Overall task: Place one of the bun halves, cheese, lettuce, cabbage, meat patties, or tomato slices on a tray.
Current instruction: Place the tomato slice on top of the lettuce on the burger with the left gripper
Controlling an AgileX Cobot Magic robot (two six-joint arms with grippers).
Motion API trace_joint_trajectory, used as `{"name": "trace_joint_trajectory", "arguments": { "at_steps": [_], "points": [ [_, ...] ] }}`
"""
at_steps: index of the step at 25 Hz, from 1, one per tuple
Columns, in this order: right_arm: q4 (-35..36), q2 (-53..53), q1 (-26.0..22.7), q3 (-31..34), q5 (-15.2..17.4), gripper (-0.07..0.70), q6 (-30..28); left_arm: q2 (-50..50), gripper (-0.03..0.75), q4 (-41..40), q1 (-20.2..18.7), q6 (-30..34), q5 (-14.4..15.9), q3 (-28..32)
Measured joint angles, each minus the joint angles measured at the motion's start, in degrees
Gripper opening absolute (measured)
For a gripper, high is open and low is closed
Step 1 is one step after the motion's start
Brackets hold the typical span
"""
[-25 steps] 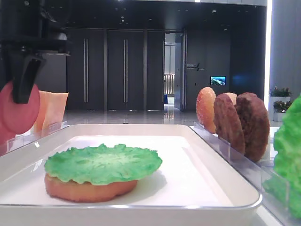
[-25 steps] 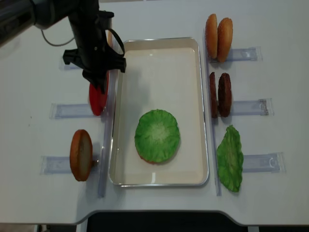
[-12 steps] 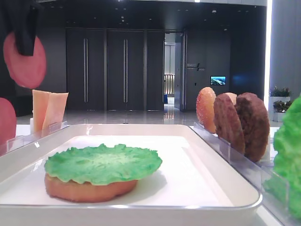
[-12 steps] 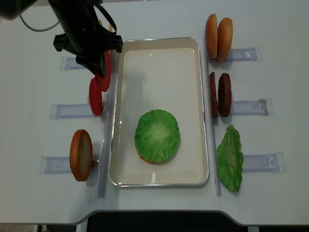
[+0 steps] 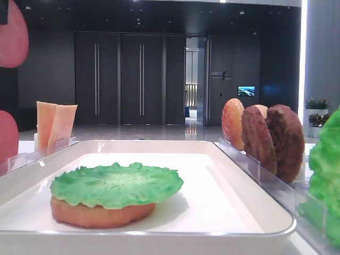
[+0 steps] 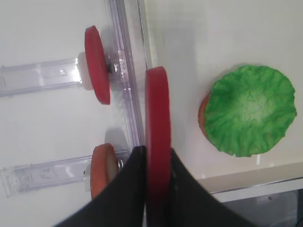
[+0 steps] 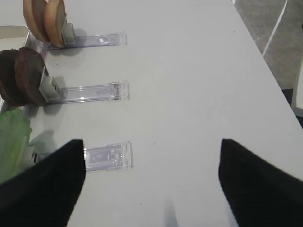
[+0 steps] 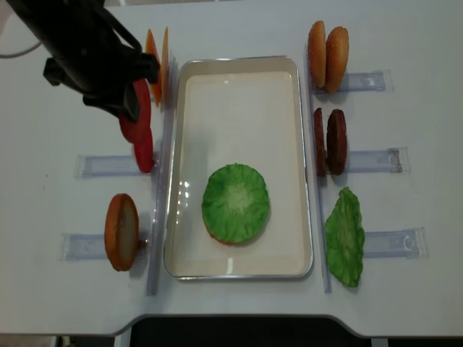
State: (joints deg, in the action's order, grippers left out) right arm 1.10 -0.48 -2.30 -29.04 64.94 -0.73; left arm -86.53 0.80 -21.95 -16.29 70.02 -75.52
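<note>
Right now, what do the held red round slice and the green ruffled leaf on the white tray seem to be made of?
The held red round tomato slice, gripped edge-on between the left fingers, looks like matte moulded plastic: uniform colour, smooth rim, no seeds. The green ruffled lettuce leaf looks like soft plastic or rubber: even colour, stiff crinkles. The white tray seems glossy, probably plastic or enamelled metal.

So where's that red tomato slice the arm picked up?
The tomato slice is pinched edge-on in the left gripper, lifted left of the tray, just above the second tomato slice in its rack.

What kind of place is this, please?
Probably a robot demo table in a large lobby: toy burger parts stand in clear racks around a tray, with dark double doors behind.
</note>
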Motion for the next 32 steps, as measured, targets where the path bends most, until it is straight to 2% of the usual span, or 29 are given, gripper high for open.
{"name": "trace_joint_trajectory", "arguments": {
  "at_steps": [4,8,11,16,19,24,32],
  "points": [
    [0.00,0.00,0.00,0.00,0.00,0.549,0.00,2.05,0.051,1.28,0.00,1.52,0.07,3.93],
    [0.00,0.00,0.00,0.00,0.00,0.549,0.00,2.37,0.051,6.93,0.00,4.98,-0.98,6.86],
    [0.00,0.00,0.00,0.00,0.00,0.549,0.00,2.37,0.051,12.99,0.00,8.64,-3.82,8.58],
    [0.02,0.00,0.00,0.00,0.00,0.549,0.00,2.37,0.051,17.62,0.00,11.74,-6.72,10.04],
    [0.02,0.00,0.00,0.00,0.00,0.549,0.00,2.37,0.051,21.22,0.00,13.47,-9.62,11.24],
    [0.02,0.00,0.00,0.00,0.00,0.549,0.00,2.37,0.051,29.65,0.00,19.15,-15.38,16.67],
    [0.07,0.00,0.00,0.00,0.00,0.549,0.00,0.97,0.051,36.60,0.00,26.79,-18.52,21.38]
  ]
}}
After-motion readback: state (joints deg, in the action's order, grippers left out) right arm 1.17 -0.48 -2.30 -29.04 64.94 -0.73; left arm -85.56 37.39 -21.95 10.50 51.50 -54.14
